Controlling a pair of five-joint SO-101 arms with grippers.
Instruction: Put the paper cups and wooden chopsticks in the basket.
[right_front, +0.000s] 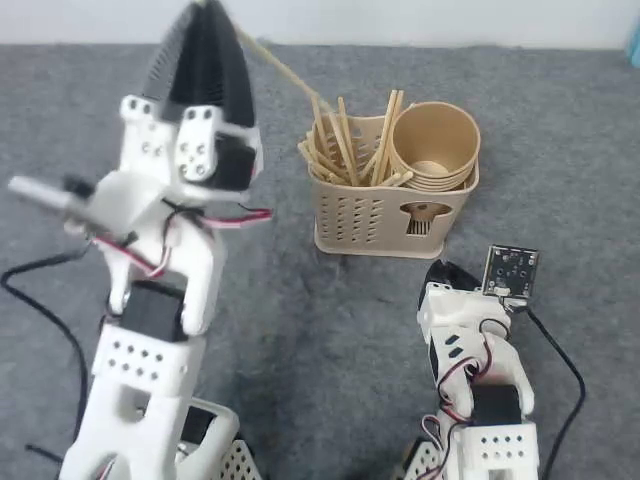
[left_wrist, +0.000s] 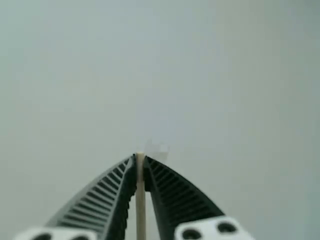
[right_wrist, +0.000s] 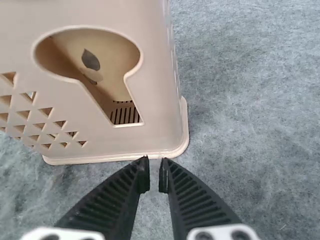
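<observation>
Chopstick (left_wrist: 140, 210) — pale, thin wood — pinched in left pincer (left_wrist: 140, 160); right pincer (right_wrist: 153, 176) pressed nearly together.

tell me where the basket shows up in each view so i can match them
high view: basket right of centre, cups and chopsticks inside.
left wrist view: left gripper pinching a chopstick.
right wrist view: basket corner just beyond the right gripper.
shared landmark: keyhole cutout in its wall.
</observation>
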